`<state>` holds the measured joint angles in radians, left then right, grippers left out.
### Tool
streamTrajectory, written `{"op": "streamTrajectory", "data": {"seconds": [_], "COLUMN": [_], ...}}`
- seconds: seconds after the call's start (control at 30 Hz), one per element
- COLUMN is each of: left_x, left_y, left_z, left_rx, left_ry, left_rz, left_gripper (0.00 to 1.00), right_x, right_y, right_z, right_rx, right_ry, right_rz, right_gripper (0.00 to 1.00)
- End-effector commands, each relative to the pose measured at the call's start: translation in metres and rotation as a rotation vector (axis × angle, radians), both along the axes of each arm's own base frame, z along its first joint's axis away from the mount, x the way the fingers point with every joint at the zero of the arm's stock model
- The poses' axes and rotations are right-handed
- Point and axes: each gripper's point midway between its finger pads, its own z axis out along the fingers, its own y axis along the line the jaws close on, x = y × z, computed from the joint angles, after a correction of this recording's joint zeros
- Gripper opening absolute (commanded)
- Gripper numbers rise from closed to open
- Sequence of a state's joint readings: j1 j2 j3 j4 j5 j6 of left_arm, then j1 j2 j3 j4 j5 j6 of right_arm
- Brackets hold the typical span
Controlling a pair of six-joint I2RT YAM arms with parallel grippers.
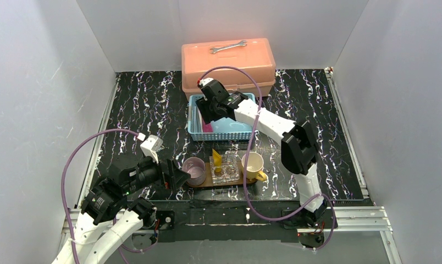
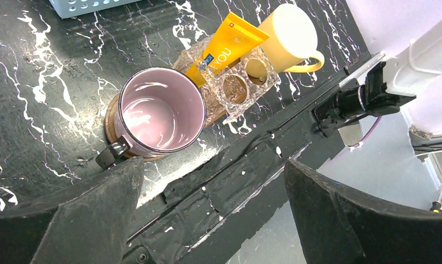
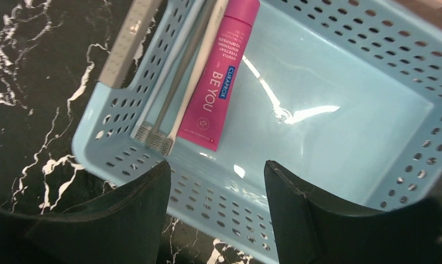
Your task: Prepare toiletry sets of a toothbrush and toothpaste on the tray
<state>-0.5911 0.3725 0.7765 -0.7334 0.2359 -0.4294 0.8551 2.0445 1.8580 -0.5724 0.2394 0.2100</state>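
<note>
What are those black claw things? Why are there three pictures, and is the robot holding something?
It is a robot with two arms, and each arm ends in a two-finger claw. One picture looks down from above. The other two come from little cameras on the wrists, so you see each claw's own fingers. The left claw hangs open near a pink mug, a yellow tube in a clear holder and a yellow cup, set along a brown tray. The right claw is open over a blue basket with a pink tube and three toothbrushes inside. Neither claw holds anything.
</note>
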Motion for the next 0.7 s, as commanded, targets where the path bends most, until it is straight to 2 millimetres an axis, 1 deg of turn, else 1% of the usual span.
{"op": "streamTrajectory", "data": {"seconds": [0.0,0.17,0.3,0.37,0.67], "left_x": [0.001,0.0,0.0,0.0,-0.001], "left_y": [-0.001,-0.001,-0.001,-0.001,-0.001], "left_z": [-0.001,0.0,0.001,0.001,0.002], "left_rx": [0.003,-0.002,-0.003,-0.005,-0.008], "left_ry": [-0.013,-0.02,-0.021,-0.024,-0.03], "left_rz": [-0.012,-0.015,-0.015,-0.016,-0.018], "left_gripper": [0.98,0.98,0.98,0.98,0.98], "right_x": [0.017,0.031,0.041,0.046,0.069], "right_y": [0.019,0.025,0.029,0.031,0.04], "right_z": [-0.001,-0.023,-0.038,-0.05,-0.071], "right_rx": [0.119,0.166,0.179,0.176,0.2], "right_ry": [0.024,0.066,0.092,0.107,0.116], "right_rz": [-0.013,-0.041,-0.055,-0.064,-0.093], "right_gripper": [0.7,0.67,0.66,0.66,0.63]}}
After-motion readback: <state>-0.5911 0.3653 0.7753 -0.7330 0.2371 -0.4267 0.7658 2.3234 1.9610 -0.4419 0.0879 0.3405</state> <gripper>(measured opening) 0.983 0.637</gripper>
